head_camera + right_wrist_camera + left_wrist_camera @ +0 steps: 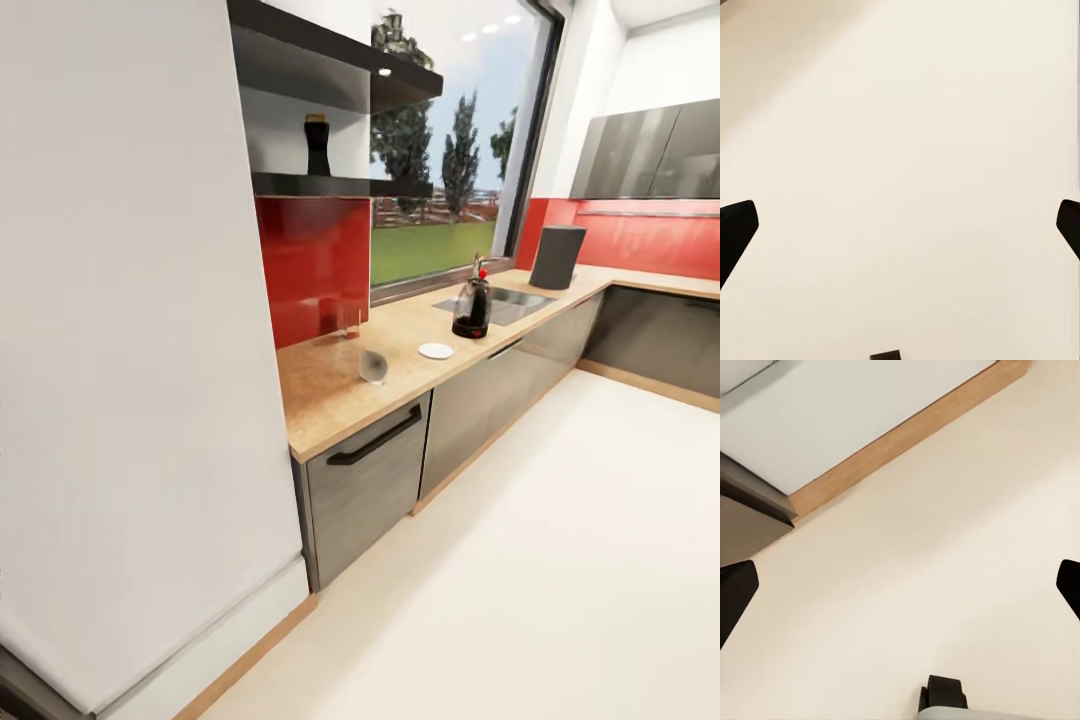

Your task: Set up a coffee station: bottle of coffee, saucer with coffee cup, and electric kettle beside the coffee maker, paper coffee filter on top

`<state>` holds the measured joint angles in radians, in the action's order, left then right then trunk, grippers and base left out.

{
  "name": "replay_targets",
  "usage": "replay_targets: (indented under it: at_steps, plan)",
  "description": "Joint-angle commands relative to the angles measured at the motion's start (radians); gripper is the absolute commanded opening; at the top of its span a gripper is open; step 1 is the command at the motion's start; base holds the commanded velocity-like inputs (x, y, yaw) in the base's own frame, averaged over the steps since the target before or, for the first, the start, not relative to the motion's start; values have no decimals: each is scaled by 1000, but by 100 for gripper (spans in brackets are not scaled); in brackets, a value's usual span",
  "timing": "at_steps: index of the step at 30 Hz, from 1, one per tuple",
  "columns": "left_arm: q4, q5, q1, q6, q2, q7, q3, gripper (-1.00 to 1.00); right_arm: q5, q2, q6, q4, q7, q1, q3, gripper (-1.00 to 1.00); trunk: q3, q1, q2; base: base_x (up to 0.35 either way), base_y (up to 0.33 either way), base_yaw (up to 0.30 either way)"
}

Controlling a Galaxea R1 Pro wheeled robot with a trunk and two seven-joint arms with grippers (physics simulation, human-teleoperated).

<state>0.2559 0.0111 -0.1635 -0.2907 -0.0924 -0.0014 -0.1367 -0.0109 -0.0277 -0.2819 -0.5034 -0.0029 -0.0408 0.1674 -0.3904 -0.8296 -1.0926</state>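
In the head view a dark bottle of coffee point(317, 145) stands on the black kitchen shelf point(320, 185). On the wooden countertop point(330, 400) are a clear cup point(350, 320), a greyish paper filter cone point(373, 366) lying on its side, and a white saucer point(436, 351). Beyond them are a black appliance with a red knob point(472, 306) and a tall grey appliance point(557, 257); which one is the kettle I cannot tell. My left gripper point(900, 592) and right gripper point(900, 232) are both open over the floor, holding nothing.
A tall white panel point(120, 350) rises at the left, right beside the counter's end. Grey cabinet fronts point(370, 480) with a black handle run under the counter, and a sink point(515, 300) is set in it. Cream floor point(560, 560) spreads to the right.
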Motion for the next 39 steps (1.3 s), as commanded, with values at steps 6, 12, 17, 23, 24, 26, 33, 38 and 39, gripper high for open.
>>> replay_targets:
  at_steps: [6,12,17,23,24,26,33,38,39]
  plan:
    - [-1,1,-1,-3,-1,0,-1,100,-1,0,-3,2,0,-1,4,100,18,23,42,0,0,0]
    - [-1,1,0,-3,-2,0,-1,100,-1,0,-3,2,0,-1,4,100,37,46,84,0,0,0]
    - [-1,1,1,-4,-1,0,-1,100,-1,0,-3,2,0,-1,4,100,52,65,119,0,0,0]
    - [-1,1,1,-4,-1,0,-1,100,-1,0,-3,2,0,-1,4,100,71,88,161,0,0,0]
    - [0,1,1,-4,-1,0,-1,100,-1,0,-3,2,0,-1,4,100,74,92,168,0,0,0]
    - [-1,1,1,-4,-1,0,-1,100,-1,0,-3,2,0,-1,4,100,81,100,182,0,0,0]
    - [0,1,1,-4,-1,0,-1,100,-1,0,-3,2,-1,-1,4,100,102,127,231,0,0,0]
    - [-1,1,1,-4,-1,0,-1,100,-1,0,-3,2,-1,-1,4,100,118,146,266,0,0,0]
    - [-1,1,1,-4,-1,0,-1,100,-1,0,-3,2,-1,-1,4,100,121,150,273,0,0,0]
